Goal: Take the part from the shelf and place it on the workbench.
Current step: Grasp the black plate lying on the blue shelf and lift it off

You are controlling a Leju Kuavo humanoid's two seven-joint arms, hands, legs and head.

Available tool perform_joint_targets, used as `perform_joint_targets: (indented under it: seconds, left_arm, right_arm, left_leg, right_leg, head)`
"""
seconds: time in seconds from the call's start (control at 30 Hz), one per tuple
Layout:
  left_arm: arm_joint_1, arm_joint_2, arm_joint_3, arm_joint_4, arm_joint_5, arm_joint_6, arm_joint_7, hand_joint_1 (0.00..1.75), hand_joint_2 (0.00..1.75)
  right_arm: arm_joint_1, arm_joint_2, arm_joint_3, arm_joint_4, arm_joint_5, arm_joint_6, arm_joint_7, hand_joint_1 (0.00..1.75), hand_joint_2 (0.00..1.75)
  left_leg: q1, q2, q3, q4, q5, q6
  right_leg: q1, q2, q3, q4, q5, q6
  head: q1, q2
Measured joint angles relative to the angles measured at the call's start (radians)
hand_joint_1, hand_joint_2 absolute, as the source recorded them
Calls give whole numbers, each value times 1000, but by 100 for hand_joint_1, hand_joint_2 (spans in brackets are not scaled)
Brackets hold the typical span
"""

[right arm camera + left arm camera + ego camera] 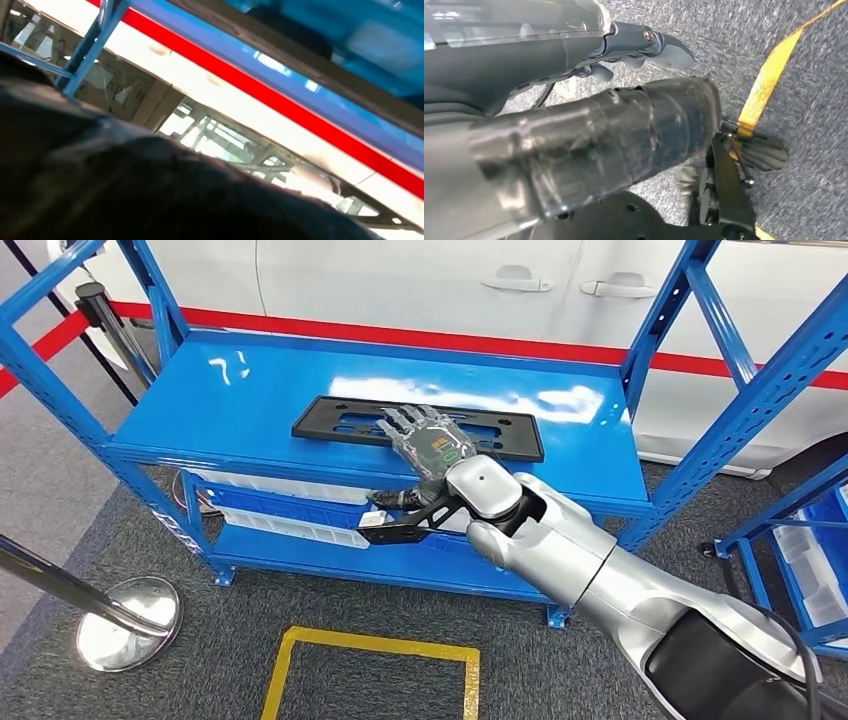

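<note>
From the head, the flat black slotted plastic part (420, 427) lies along the middle of the blue metal shelf's (240, 400) top level, and the right hand (428, 445) hovers above it, fingers spread, holding nothing. The left wrist camera shows the left hand (644, 47) hanging over grey carpet (814, 65) beside yellow floor tape (769, 80), fingers open, holding nothing.

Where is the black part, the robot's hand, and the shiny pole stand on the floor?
black part (340, 420), head view, its left half on the shelf.
right hand (428, 440), head view, back of the hand.
pole stand (128, 622), head view, its round base.
</note>
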Motion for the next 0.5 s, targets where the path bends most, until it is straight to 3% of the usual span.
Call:
perform_joint_targets:
  seconds: [0.07, 0.13, 0.23, 0.3, 0.37, 0.4, 0.43, 0.5]
  left_arm:
    - [-1, -1, 0, 0, -2, 0, 1, 0, 0]
    - [-3, -2, 0, 0, -2, 0, 1, 0, 0]
    - [-4, -1, 0, 0, -2, 0, 1, 0, 0]
    - [-3, 0, 0, 0, -2, 0, 2, 0, 0]
    - [-3, 0, 0, 0, -3, 0, 4, 0, 0]
    - [-3, 0, 0, 0, -3, 1, 5, 0, 0]
    - [-2, 0, 0, 0, -4, 2, 7, 0, 0]
    - [-2, 1, 1, 0, -4, 3, 8, 0, 0]
  right_arm:
    - [0, -4, 0, -5, 0, 0, 0, 0, 0]
    - [0, -7, 0, -9, 0, 1, 0, 0, 0]
    - [-2, -10, 0, -12, 0, 0, 0, 0, 0]
    - [-3, -10, 0, -15, 0, 1, 0, 0, 0]
    - [0, -10, 0, -16, 0, 2, 0, 0, 0]
    - [2, -10, 0, -16, 0, 2, 0, 0, 0]
    - [3, -10, 0, -16, 0, 2, 0, 0, 0]
    - [3, -10, 0, -16, 1, 3, 0, 0, 0]
  left_leg:
    - [-3, 0, 4, 2, -7, -7]
    - [-5, 0, 3, 1, -10, -16]
    - [-4, 2, -3, 25, -31, -31]
    - [-1, 3, -50, 125, -78, -39]
    - [0, 3, -122, 247, -116, -45]
    - [0, 3, -143, 274, -113, -46]
    - [1, 3, -145, 263, -89, -47]
    - [1, 3, -101, 148, -11, -45]
  right_leg:
    - [6, 0, 42, -97, 32, -8]
    - [11, 0, 51, -117, 25, -14]
    - [2, 1, 64, -130, 24, -28]
    - [-1, 0, 73, -135, 21, -36]
    - [0, -1, 78, -134, 16, -41]
    - [0, -1, 80, -133, 13, -41]
    - [0, 0, 84, -131, 8, -41]
    - [-1, 1, 96, -126, -4, -36]
  head:
    - [0, 0]
    - [-1, 0]
    - [-1, 0]
    - [-1, 0]
    - [-2, 0]
    - [-2, 0]
    - [-2, 0]
    - [-2, 0]
